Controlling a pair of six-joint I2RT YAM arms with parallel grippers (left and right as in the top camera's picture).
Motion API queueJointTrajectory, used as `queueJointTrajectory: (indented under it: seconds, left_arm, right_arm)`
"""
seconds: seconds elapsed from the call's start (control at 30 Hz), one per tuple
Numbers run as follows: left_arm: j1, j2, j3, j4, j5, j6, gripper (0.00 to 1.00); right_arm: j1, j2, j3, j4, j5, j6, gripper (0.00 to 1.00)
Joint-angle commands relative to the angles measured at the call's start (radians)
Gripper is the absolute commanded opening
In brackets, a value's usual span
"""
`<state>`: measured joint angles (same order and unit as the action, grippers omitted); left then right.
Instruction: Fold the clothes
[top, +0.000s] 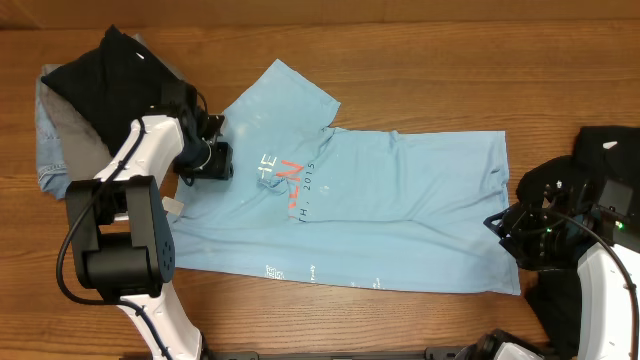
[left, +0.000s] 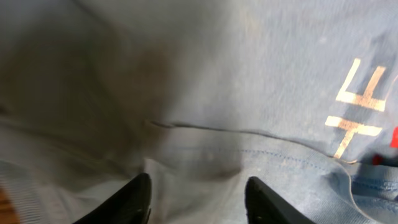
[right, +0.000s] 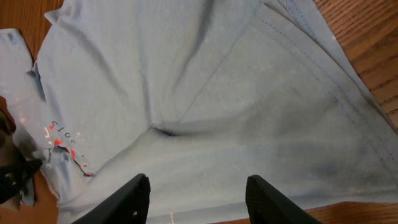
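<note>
Wooden table (top: 450, 60): one light blue T-shirt (top: 400, 210), two dark cloths, one pale grey-blue cloth.

A wooden table (top: 420, 60) fills the whole overhead view. Its top is a warm mid-brown, with the grain running in long streaks from left to right. In the right wrist view the same boards (right: 367, 37) show at the upper right corner, reddish and finely lined. At the far left corner lies a heap of dark cloth (top: 100, 75) on a pale grey-blue cloth (top: 55, 140); another dark cloth (top: 620, 160) lies at the right edge. The light is even, with soft, short shadows.
</note>
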<state>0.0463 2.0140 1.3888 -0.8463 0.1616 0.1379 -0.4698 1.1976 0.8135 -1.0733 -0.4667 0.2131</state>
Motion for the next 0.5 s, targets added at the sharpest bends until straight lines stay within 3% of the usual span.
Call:
queueJointTrajectory:
  seconds: [0.0,0.23,0.37,0.47]
  left_arm:
    - [-0.002,-0.010,0.033,0.003,-0.043,0.012,0.57]
    - [-0.006,0.026,0.031,0.055,-0.010,0.017,0.59]
    - [-0.015,0.042,0.028,0.069,0.005,0.019,0.47]
    - [-0.015,0.043,0.027,0.083,0.004,0.019,0.32]
  right_arm:
    - [0.005,-0.008,0.011,0.003,0.002,0.003,0.54]
    - [0.005,-0.008,0.011,0.005,0.003,0.003,0.54]
    - [0.005,-0.008,0.011,0.005,0.002,0.003,0.54]
    - [0.005,-0.008,0.011,0.005,0.002,0.003,0.54]
